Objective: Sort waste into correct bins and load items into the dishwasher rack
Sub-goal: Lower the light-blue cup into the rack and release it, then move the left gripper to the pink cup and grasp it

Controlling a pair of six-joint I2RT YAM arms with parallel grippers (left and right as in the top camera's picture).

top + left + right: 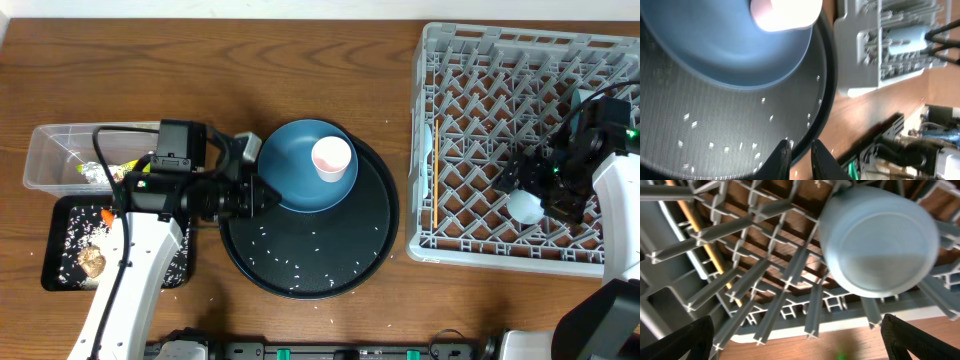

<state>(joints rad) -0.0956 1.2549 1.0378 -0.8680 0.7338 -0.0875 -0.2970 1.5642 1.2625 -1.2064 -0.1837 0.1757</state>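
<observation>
**A:** What is in the bins?

**B:** The tub (50,150) holds foil (88,172) and the wrapper (125,168). The black tray (50,278), beside it and nearer the robot, has rice (75,240), a carrot piece (107,215) and a brown lump (92,262).

**A:** And the round tray (370,240)?

**B:** More rice grains lie on it. The plate (295,170) sits on its far half, and the pink cup (332,158) stands upright on the plate.

**A:** Where is the left gripper (801,150)?

**B:** It is high over the round tray, just beside the plate's rim on the tub side. The overhead view shows the tips right at that rim. The wrist view shows the plate ahead of the fingers, not between them. The fingers stand a narrow gap apart with nothing in it.

**A:** What is in the rack (420,100)?

**B:** The chopstick (436,170) lies along its left wall. The blue cup (880,240) is upside down on the lattice, base up, near the front edge.

**A:** And the right gripper (797,322)?

**B:** It is above that cup and spread wide. The dark fingers (920,340) show at either lower corner of the wrist view, well clear of the cup's sides. It grips nothing.
</observation>
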